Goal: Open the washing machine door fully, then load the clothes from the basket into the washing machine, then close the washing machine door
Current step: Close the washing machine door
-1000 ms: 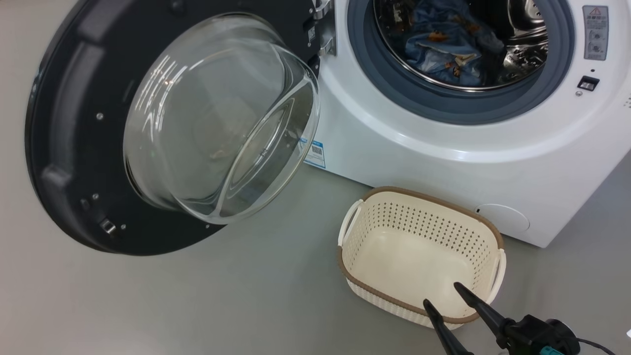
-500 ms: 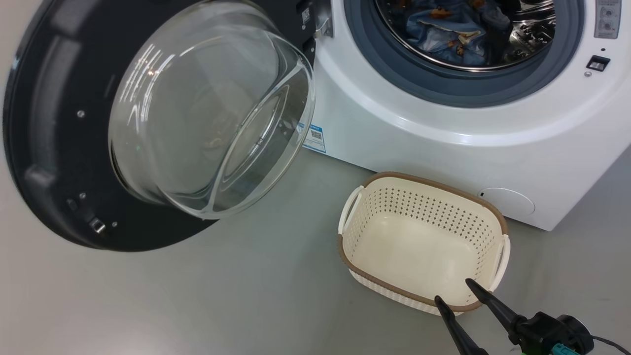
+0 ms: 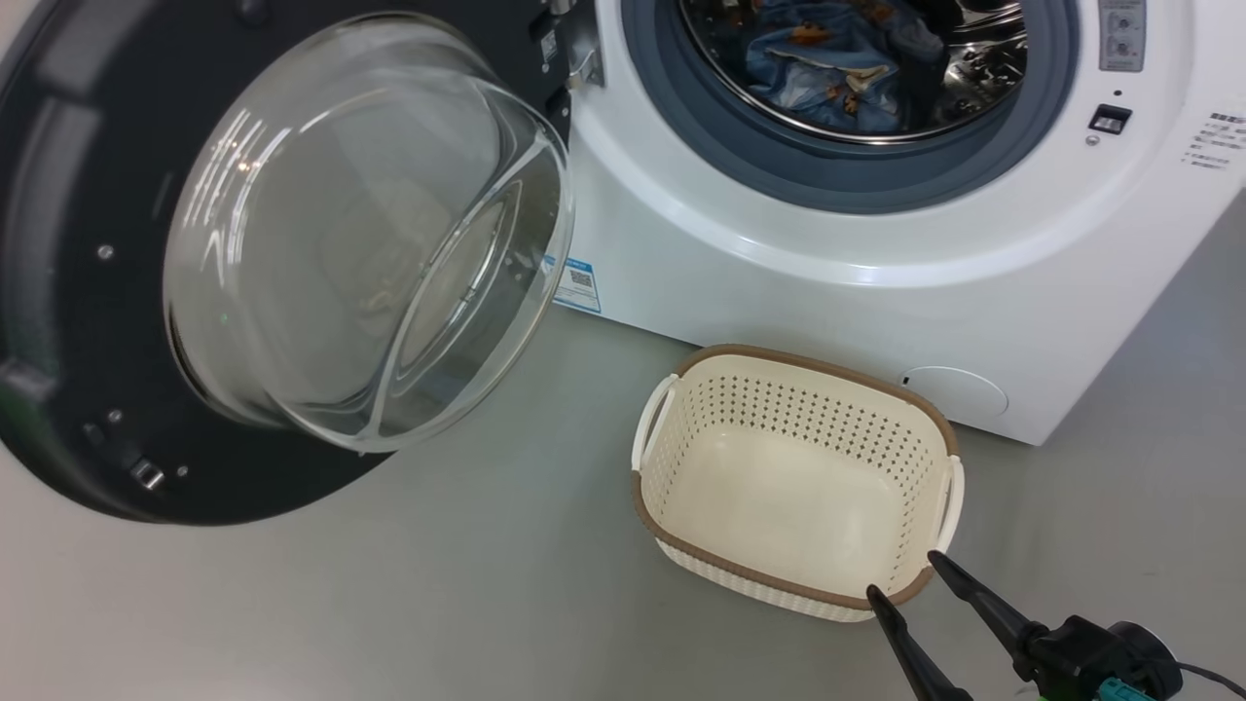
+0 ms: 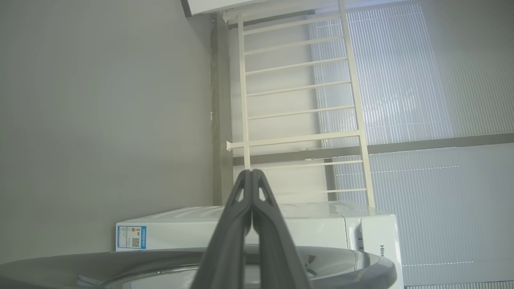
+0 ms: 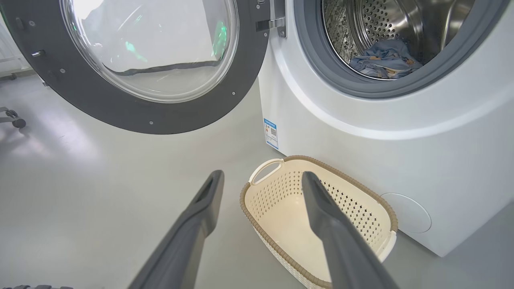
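Note:
The washing machine [image 3: 857, 282] stands with its black door [image 3: 88, 292] swung wide to the left, the glass bowl [image 3: 360, 234] bulging outward. Light blue clothes [image 3: 827, 68] with orange figures lie in the steel drum [image 5: 385, 60]. On the floor before the washer sits the cream basket [image 3: 793, 477], with nothing in it. My right gripper [image 3: 905, 574] hangs open at the basket's near right corner, nothing between its fingers [image 5: 200, 216]. My left gripper [image 4: 252, 172] is shut on nothing, pointing past the washer's top [image 4: 313, 216] toward a wall.
Grey floor [image 3: 438, 604] spreads to the left of the basket and under the door. A white rack [image 4: 297, 100] and window blinds [image 4: 421, 80] stand behind the washer. A blue label [image 3: 574, 282] marks the washer's low front corner.
The head camera has shifted, so the washer, door and basket slid left in the picture. My right gripper stays open at the basket's near edge.

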Controlling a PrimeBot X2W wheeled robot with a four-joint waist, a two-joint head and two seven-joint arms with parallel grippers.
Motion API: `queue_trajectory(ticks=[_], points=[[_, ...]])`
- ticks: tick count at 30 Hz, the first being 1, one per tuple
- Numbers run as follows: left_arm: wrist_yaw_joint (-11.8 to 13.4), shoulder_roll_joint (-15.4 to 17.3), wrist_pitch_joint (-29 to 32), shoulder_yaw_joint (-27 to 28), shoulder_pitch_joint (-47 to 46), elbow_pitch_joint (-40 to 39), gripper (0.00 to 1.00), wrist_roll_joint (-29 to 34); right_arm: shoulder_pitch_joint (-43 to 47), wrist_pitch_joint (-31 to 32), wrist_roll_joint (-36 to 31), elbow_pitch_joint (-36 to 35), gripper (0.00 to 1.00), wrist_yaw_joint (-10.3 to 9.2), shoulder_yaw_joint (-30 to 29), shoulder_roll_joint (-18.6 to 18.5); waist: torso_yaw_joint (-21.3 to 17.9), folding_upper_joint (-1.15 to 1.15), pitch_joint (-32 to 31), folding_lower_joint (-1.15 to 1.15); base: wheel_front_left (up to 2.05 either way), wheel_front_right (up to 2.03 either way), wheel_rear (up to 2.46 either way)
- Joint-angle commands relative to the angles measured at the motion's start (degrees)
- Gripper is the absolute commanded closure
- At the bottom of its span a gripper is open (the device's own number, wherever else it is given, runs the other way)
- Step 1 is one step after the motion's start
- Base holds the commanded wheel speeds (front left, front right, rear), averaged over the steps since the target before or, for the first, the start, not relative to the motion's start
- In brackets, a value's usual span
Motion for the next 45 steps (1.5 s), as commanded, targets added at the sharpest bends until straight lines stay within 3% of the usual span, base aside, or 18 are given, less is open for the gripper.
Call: queue_trajectory(ticks=[1, 24, 45], points=[[-0.9, 3.6, 1.2, 0.5, -1.5, -1.1, 1.0, -0.6, 0.6, -0.3, 0.2, -1.3, 0.0, 0.09, 1.0, -1.1, -0.7, 0.0, -0.2, 0.0, 0.0, 0.0, 0.0], [-2.3, 2.0, 14.9, -2.4, 4.4, -5.8, 1.0, -3.3, 0.7, -0.3, 0.1, -1.4, 0.0, 0.09, 0.2, -0.3, -1.7, 0.0, -1.0, 0.0, 0.0, 0.0, 0.0], [-2.2, -2.5, 23.7, -2.7, 12.1, -14.7, 1.0, -7.8, 0.8, -0.3, 0.2, -1.0, 0.0, 0.09, 0.2, 2.4, -2.4, 0.0, -4.1, 0.0, 0.0, 0.0, 0.0]])
